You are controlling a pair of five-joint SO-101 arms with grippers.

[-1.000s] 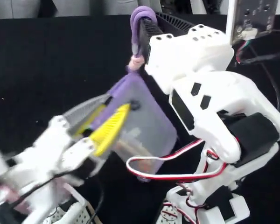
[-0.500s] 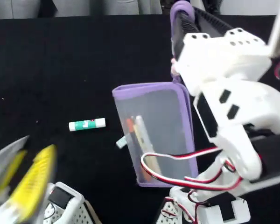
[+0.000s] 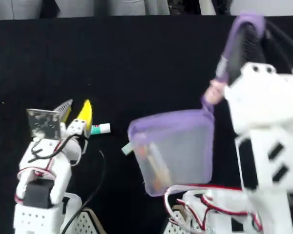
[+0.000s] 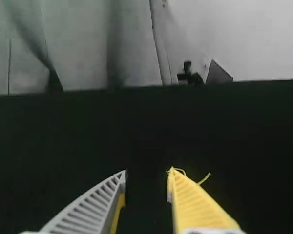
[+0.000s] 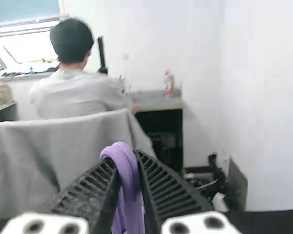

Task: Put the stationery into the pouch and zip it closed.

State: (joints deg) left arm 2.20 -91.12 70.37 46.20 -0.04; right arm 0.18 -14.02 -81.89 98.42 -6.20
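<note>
hanging by its purple loop strap (image 3: 233, 36), the translucent purple pouch (image 3: 178, 146) with pens (image 3: 154, 163) inside dangles over the black table (image 3: 136, 63), the strap clamped in the right gripper (image 5: 128, 168). the left gripper (image 3: 75, 109) stands with jaws apart beside a white-and-green glue stick (image 3: 100, 128).

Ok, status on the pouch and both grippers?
Right gripper shut on strap, pouch dangling. Left gripper open, empty, by glue stick on table. Nothing blocking.

Black table (image 3: 136, 58): glue stick (image 3: 100, 128) lying flat; small pale piece (image 3: 126, 148) near it.
</note>
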